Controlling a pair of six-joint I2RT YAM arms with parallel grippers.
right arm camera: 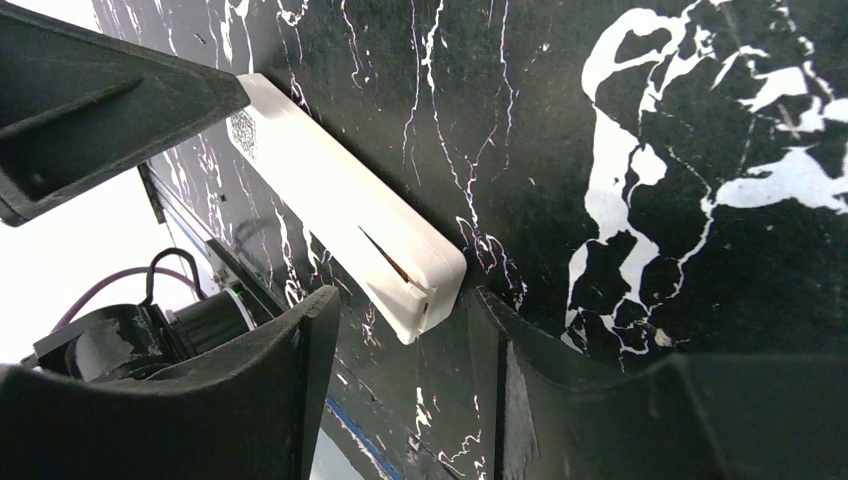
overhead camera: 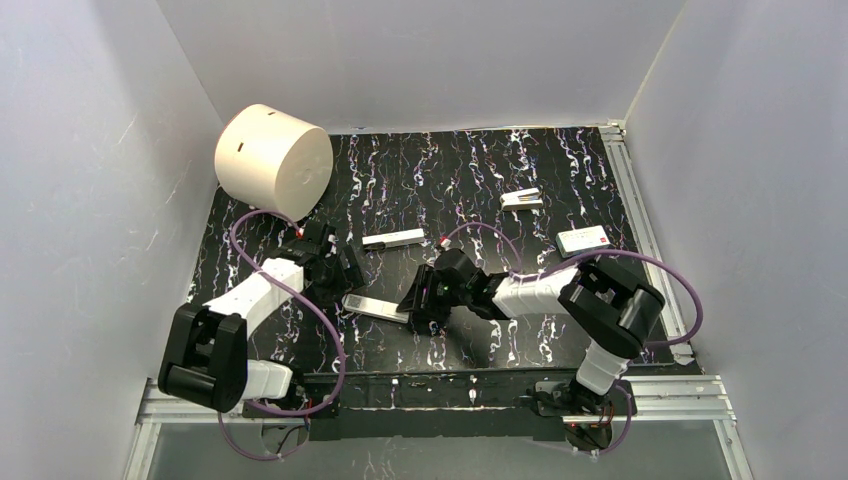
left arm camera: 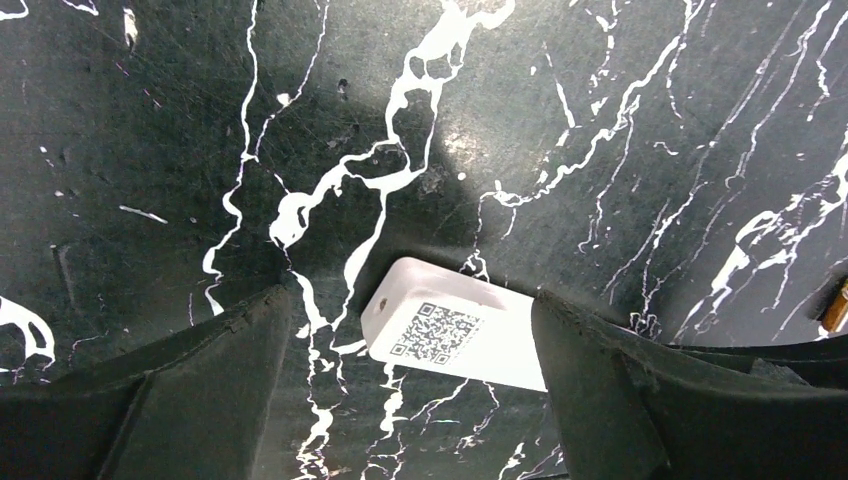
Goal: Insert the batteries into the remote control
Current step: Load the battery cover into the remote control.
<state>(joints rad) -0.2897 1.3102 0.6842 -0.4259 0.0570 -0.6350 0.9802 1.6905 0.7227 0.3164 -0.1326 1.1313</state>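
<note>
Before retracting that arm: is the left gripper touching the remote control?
Cannot tell. Left wrist view: one finger of the left gripper stands clear of the remote control, but the other finger covers its edge.

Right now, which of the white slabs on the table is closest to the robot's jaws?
The remote control, the slim bar with a printed square code, lying between both arms' jaws. The plain strip and red-marked box lie farther back.

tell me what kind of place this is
Most likely a robot test cell in a lab: plain white walls box in a black marbled table, a left arm and right arm are bolted to a metal rail at its near edge, and a remote lies between them.
</note>
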